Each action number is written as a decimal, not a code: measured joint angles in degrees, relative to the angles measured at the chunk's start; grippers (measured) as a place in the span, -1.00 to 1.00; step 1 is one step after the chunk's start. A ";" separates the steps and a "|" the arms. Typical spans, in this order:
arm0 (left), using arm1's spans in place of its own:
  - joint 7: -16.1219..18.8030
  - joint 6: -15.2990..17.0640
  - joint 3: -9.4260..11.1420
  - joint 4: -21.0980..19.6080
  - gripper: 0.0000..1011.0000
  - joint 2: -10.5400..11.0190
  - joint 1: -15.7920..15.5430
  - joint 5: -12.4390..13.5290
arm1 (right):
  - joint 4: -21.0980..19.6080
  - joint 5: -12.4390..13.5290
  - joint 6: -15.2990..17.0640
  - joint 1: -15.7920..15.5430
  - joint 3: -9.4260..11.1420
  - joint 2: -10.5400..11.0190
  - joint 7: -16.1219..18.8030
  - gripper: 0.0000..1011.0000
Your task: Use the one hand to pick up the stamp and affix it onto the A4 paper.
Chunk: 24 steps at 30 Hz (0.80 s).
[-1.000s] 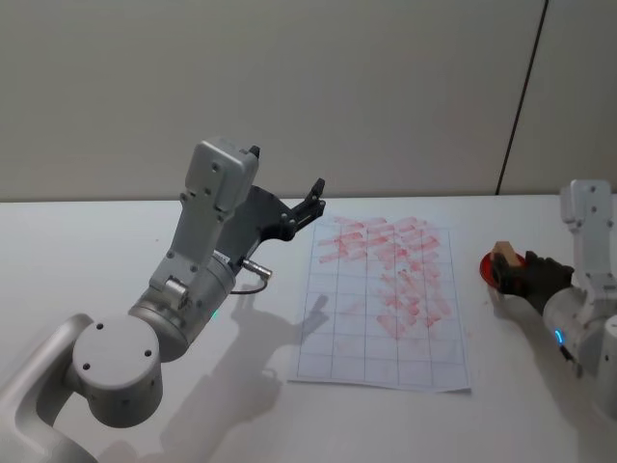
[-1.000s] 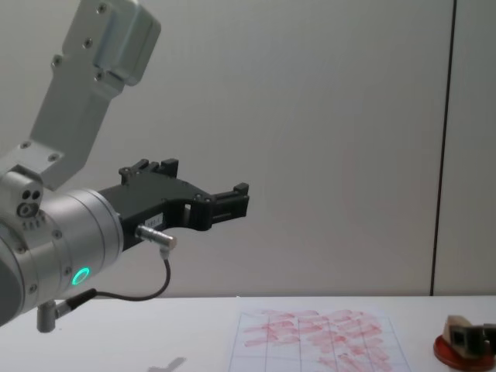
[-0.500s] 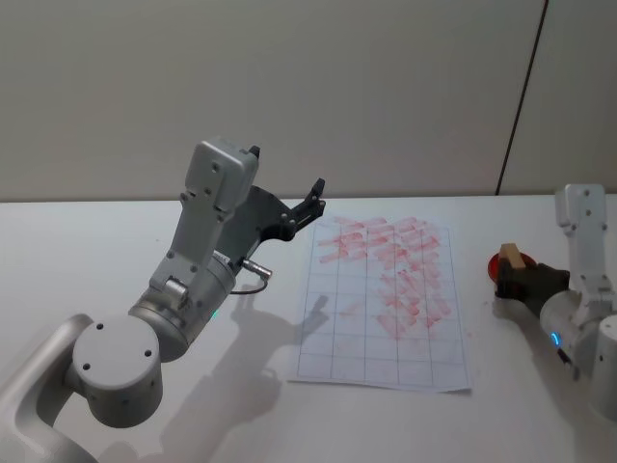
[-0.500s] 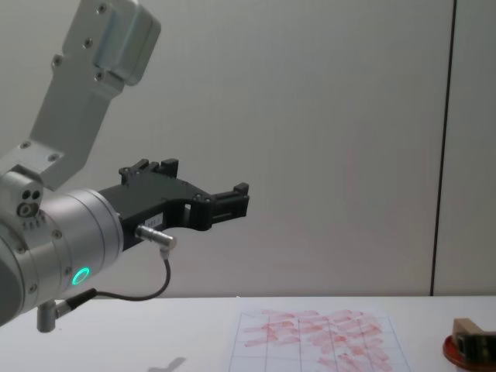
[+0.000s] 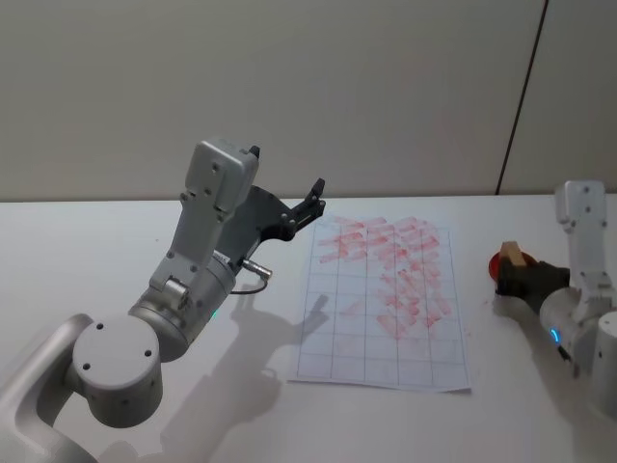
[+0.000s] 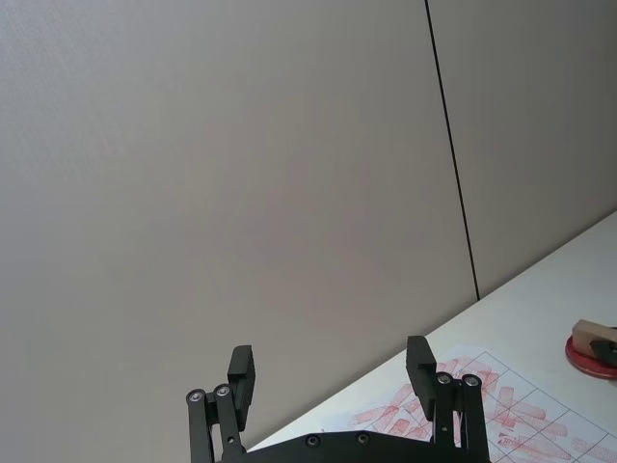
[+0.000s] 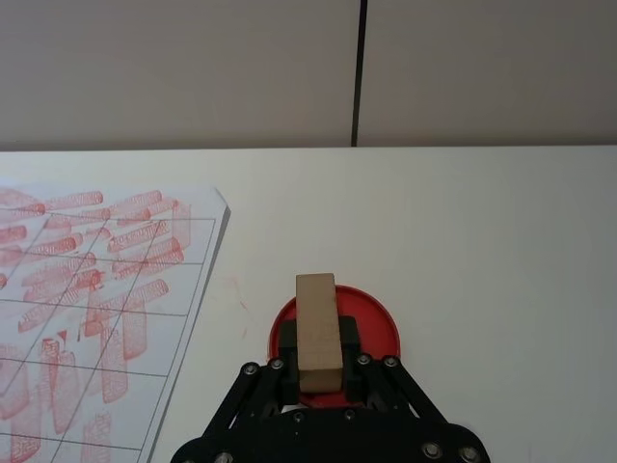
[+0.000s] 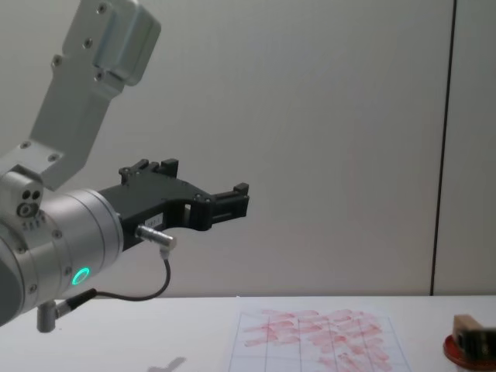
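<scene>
Now the right tool (image 7: 318,349) is clenching the stamp (image 7: 317,328) between its jaws, gripping the low half of the block and leaving the top standing clear. It is holding the stamp over the red pad (image 7: 381,323), at the counter's right side. Whether the face is touching the ink cannot be told from these views.

The pad is lying just beside the paper's (image 5: 352,338) right edge, so the carry is looking short. I would be raising the stamp straight up first, keeping its face level so the ink is staying even. Red marks are crowding the paper's far and right cells, while the near and left cells are showing bare, so one of those is making the better target. Pressing down squarely and lifting straight off should be keeping the print from smearing. The sheet is lying loose on the counter (image 5: 87,246), so it may be clinging to the stamp on the lift.

The left tool (image 6: 333,371) is hanging spread and empty above the counter, left of the paper.
</scene>
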 joint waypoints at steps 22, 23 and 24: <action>0.00 0.00 0.00 0.00 0.98 0.00 0.00 0.00 | -11.95 -2.24 -1.14 -0.97 -0.06 0.67 4.12 -0.57; 0.00 0.00 0.00 0.00 0.98 0.00 0.00 0.00 | -12.49 -2.41 -0.85 -1.04 -0.22 0.66 4.77 -0.56; 0.00 0.00 0.00 0.00 0.98 0.00 0.00 0.00 | -12.75 -2.50 -0.71 -1.09 -0.29 0.65 5.06 -0.56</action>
